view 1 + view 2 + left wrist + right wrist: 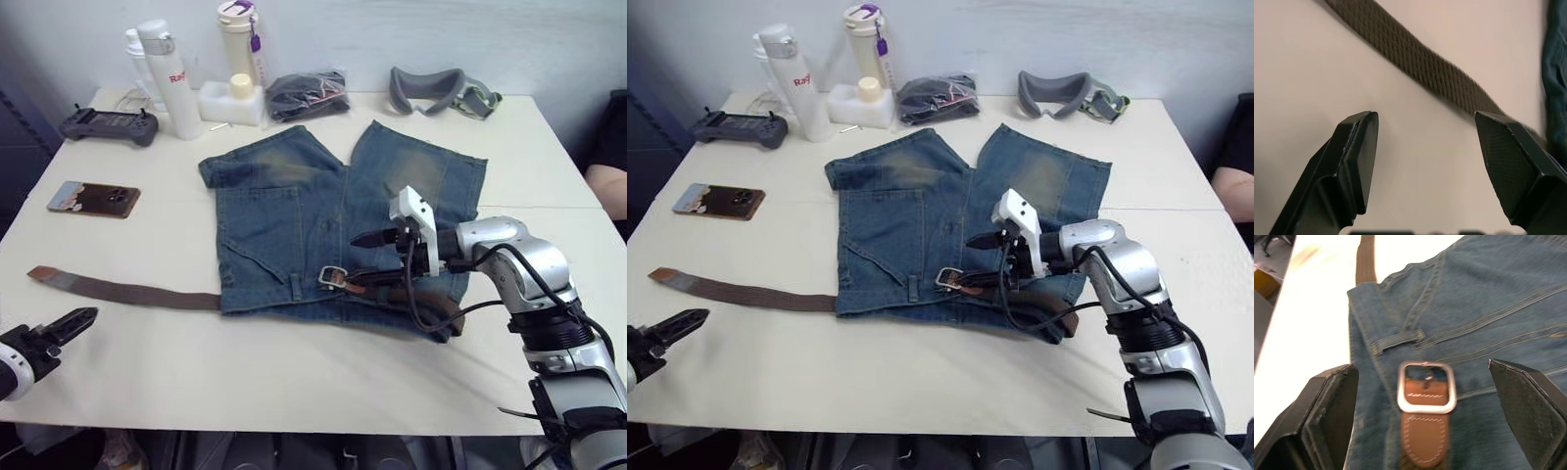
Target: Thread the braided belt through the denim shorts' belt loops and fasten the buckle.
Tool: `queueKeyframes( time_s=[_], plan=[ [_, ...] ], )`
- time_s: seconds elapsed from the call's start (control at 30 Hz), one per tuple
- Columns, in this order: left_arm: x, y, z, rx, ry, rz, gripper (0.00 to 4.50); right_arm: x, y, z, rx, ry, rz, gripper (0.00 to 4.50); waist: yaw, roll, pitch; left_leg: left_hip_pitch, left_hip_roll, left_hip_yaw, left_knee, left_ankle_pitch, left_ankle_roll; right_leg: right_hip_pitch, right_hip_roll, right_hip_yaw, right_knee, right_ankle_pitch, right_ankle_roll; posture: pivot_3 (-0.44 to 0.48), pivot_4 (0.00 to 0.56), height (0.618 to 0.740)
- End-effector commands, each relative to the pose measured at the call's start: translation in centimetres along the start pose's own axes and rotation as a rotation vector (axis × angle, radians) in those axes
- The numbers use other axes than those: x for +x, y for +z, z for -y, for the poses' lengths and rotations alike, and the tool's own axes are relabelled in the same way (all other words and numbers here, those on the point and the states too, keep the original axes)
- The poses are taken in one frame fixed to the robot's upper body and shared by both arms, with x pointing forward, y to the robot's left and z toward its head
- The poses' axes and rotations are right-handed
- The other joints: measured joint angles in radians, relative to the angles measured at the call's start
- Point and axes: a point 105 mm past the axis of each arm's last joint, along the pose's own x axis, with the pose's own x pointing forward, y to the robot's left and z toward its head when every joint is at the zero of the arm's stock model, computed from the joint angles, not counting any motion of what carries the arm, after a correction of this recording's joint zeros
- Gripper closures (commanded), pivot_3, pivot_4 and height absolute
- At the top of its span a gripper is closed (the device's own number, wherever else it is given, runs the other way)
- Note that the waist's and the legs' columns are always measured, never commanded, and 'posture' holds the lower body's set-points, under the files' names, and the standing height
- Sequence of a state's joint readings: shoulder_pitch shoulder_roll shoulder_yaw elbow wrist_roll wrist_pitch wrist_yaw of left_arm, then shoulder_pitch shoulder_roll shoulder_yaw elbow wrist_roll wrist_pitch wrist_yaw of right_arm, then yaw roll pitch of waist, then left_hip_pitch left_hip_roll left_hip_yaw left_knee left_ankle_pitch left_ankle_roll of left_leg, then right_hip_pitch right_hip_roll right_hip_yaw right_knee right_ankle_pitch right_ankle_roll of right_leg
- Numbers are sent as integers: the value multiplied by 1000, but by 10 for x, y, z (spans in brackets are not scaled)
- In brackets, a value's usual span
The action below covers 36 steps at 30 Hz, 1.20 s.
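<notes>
Denim shorts (323,225) flat on the white worktop (294,372), waistband toward the robot, legs pointing away. Braided belt (127,290) partly threaded: free tail out across the worktop on the left side, strap vanishing under the waistband edge, buckle (333,276) lying on top of the waistband near the middle.

Right gripper (1425,396) poised just over the buckle, jaws spread wide, nothing held. Left gripper (1422,161) low near the worktop edge beside the tail, also spread and empty, strap crossing just ahead of its fingertips.

Judged step: threading largely under way, fastening not yet done. Next move likely calls for pinching the tail end, carrying it round to the buckle and feeding it through the frame, while steadying the buckle.

Strap: dark brown, tight herringbone weave, flat, limp. Buckle: silver rectangular frame, rounded corners, on a stitched tan leather tab. One belt loop (1398,340) just beside the buckle, narrow, orange-stitched. Denim stiffish, faded yellow-tan on the legs.
</notes>
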State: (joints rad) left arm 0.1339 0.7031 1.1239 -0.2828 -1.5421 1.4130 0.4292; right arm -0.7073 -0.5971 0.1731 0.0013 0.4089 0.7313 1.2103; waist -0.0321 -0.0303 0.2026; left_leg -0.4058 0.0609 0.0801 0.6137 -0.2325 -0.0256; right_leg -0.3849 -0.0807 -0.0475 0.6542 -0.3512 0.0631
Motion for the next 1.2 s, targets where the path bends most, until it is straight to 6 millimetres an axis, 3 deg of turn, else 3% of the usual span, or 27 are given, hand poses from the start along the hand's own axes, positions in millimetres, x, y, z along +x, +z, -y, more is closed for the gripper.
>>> queueKeyframes(
  time_s=[0.03,0.17,0.37,0.63,0.97,1.13,1.2],
  plan=[
    [-3,14,11,-82,53,91,1065,4,10,-1,-37,14,26,0,-3,0,0,0,0,0,0,-2,-4,0,0,0,0,0,0,0,150,739],
    [0,18,17,-159,152,103,1065,6,6,1,-44,13,12,0,0,0,0,0,0,0,0,-3,-4,0,0,0,-1,0,-1,0,150,739],
    [34,11,33,-365,221,95,1065,11,6,3,-53,-13,19,0,5,0,0,0,0,0,0,0,1,1,1,0,-1,-1,-2,0,150,739],
    [47,43,1,-295,370,246,1065,3,-1,4,-50,-68,-8,0,4,-2,-1,0,2,3,1,3,-4,0,5,1,-2,-1,-3,0,150,739],
    [79,60,-33,-350,462,329,1065,1,4,8,-66,-127,-12,0,7,-3,-1,0,2,5,1,3,-4,-1,5,1,-1,-1,-2,0,150,739],
    [105,48,-35,-306,451,250,1065,-2,6,9,-80,-152,-15,0,6,-5,-1,-2,2,10,1,3,-4,-6,6,2,1,0,-1,0,150,739],
    [115,37,-35,-283,438,191,1603,-4,6,9,-85,-159,-20,0,7,-5,-1,-2,2,12,0,3,-4,-7,6,2,2,0,0,0,150,739]
  ],
)
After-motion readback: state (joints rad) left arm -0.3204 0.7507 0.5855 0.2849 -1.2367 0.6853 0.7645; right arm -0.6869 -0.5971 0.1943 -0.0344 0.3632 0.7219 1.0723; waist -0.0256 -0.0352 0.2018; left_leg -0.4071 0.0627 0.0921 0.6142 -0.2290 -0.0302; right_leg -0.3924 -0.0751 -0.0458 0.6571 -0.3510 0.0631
